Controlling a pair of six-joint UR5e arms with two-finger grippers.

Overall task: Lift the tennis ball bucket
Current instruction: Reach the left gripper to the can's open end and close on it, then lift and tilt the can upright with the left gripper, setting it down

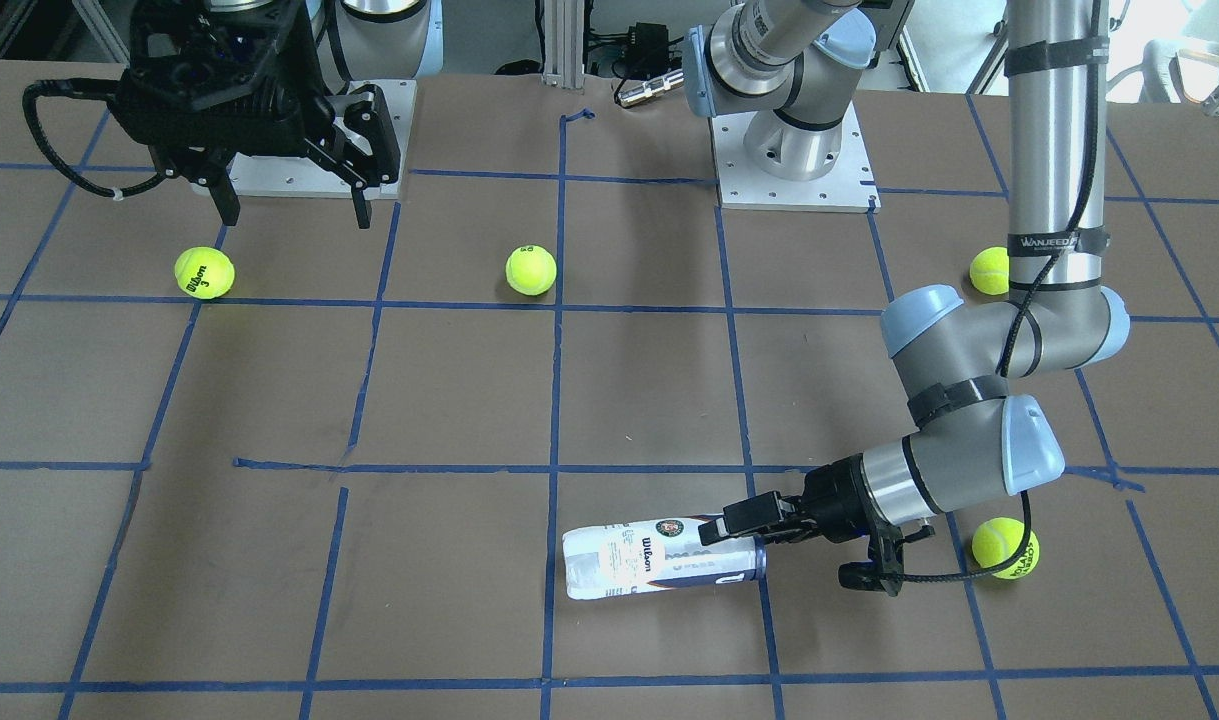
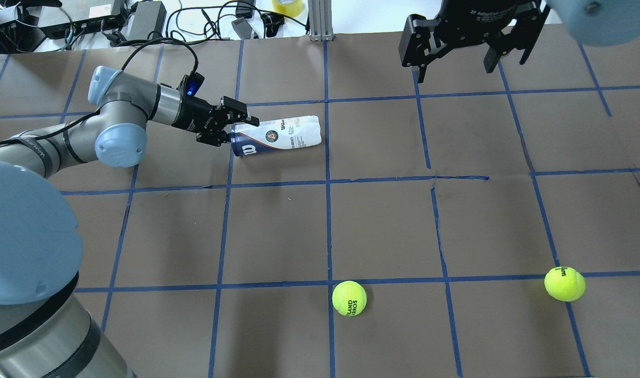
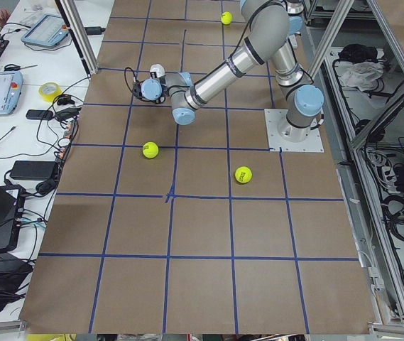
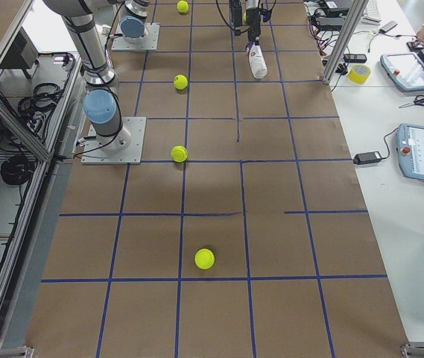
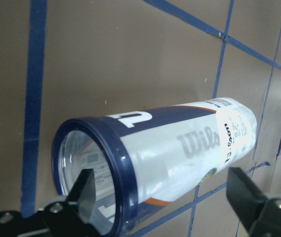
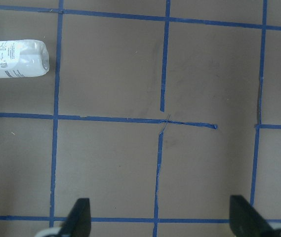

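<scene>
The tennis ball bucket (image 2: 277, 135) lies on its side on the brown table, navy rim towards my left arm; it also shows in the front view (image 1: 649, 560) and the right wrist view (image 6: 14, 58). My left gripper (image 2: 239, 131) is low at the table, open, its two fingers straddling the bucket's navy rim end. In the left wrist view the bucket (image 5: 180, 153) fills the frame between the spread fingers (image 5: 83, 190). My right gripper (image 2: 456, 71) hangs open and empty high above the far right of the table.
Loose yellow-green tennis balls lie about: two in the overhead view (image 2: 349, 298) (image 2: 564, 283), one by the left arm's wrist (image 1: 1005, 547), one behind its elbow (image 1: 989, 270). Blue tape grids the table. Cables and boxes line the far edge (image 2: 141, 16).
</scene>
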